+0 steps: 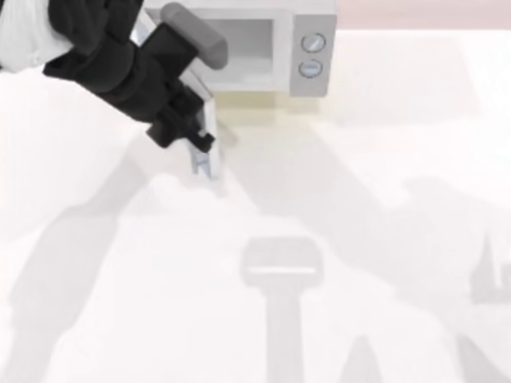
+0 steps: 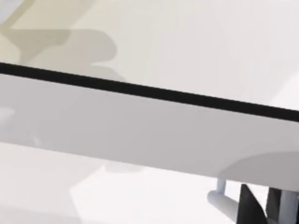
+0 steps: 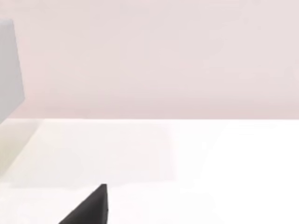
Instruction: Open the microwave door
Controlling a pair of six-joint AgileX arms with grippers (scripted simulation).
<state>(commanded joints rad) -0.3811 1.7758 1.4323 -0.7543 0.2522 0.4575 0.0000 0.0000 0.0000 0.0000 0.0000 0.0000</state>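
Microwave door point(image 1: 206, 140) swung open, pale interior showing.
Left end effector point(image 1: 201, 144) at the microwave's point(image 1: 307, 32) seven o'clock, at the door's handle.

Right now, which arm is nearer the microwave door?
Left. The left hand is at the swung-open microwave door, at the microwave's front left. The right arm is outside the top view, well away.
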